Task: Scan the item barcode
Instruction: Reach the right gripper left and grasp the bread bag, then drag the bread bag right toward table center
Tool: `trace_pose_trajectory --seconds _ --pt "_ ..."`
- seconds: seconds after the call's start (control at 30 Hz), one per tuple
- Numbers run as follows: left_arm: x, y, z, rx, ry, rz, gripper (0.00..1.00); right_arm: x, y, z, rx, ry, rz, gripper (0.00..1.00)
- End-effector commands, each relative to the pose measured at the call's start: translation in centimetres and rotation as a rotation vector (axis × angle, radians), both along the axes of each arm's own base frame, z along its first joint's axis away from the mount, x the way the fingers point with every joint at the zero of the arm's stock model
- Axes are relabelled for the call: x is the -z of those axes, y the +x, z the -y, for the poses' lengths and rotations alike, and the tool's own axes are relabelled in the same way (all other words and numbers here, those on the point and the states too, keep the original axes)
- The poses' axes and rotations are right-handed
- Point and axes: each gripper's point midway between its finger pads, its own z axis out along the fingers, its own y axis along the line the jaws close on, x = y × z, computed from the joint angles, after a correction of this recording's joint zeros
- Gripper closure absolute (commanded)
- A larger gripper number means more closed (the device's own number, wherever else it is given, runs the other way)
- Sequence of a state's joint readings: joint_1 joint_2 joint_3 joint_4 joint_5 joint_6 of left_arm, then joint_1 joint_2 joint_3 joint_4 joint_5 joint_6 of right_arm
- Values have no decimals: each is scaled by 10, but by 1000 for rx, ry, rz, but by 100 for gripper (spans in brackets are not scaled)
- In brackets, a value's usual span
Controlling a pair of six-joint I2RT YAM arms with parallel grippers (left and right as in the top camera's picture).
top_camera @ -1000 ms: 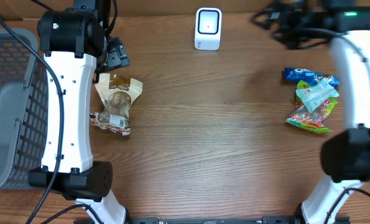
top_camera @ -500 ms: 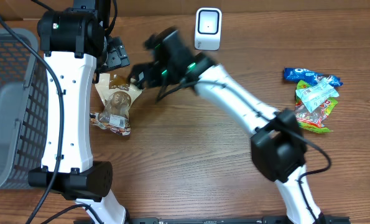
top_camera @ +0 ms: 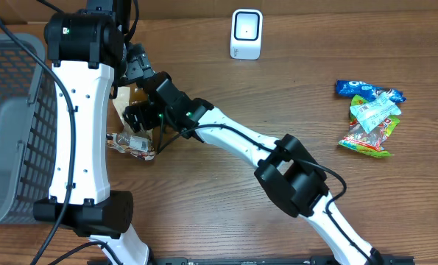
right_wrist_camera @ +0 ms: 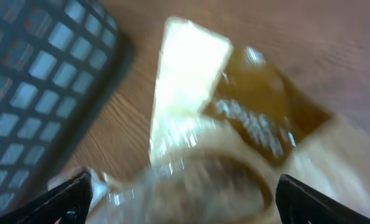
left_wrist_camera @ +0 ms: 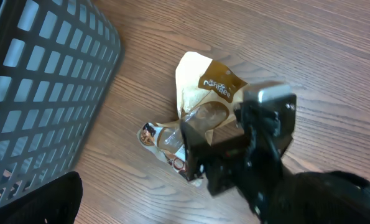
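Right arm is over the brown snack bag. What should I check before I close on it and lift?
1. Right gripper open: ok, fingers stand wide apart.
2. Brown snack bag between the fingers: ok, it fills the gap in the right wrist view.
3. Fingers low enough to grip: cannot tell, that view is blurred.
4. Left gripper clear of the bag: ok, it hangs high above the bag.
5. Scanner unobstructed: ok.
6. Barcode side known: ok, it faces up.

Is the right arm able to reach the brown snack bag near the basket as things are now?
Probably yes: the right gripper hangs open just above the brown snack bag, and nothing lies between them.
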State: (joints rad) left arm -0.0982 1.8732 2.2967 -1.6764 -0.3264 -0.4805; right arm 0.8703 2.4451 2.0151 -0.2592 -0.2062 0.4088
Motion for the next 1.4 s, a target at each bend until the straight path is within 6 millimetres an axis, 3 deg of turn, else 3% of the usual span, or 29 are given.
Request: trace_pose_trajectory --seconds 0.0,0.13,0.27,0.5,0.67,0.73,0.77,0.87,0.97,1.03,1.17,1.37 --pt "3 1 1 -13 8 -3 0 -5 2 -12 -66 30 103 5" --pt "3 1 1 -13 8 -3 0 -23 5 -25 -103 94 197 5" --pt "3 1 1 -13 8 -3 0 -26 1 -31 -112 108 208 4" --pt "3 1 1 -13 8 -3 0 11 -21 -42 -182 71 172 4" --pt "3 1 1 -13 8 -3 0 41 -28 -35 -202 -5 129 5" --pt "3 1 1 -13 8 -3 0 52 -32 -29 -244 -69 146 11" --pt "3 1 1 -13 8 -3 0 59 -33 -23 -257 -110 152 16" --pt "3 1 1 -13 8 -3 0 85 -31 3 -239 -278 147 19" --pt "3 1 1 -13 8 -3 0 110 -23 45 -164 -486 120 19" --pt "3 1 1 -13 8 -3 0 115 -17 75 -112 -606 101 19" --pt "3 1 1 -13 8 -3 0 104 -14 114 -81 -707 28 18" --pt "3 1 1 -13 8 -3 0 60 14 166 108 -653 -141 11"
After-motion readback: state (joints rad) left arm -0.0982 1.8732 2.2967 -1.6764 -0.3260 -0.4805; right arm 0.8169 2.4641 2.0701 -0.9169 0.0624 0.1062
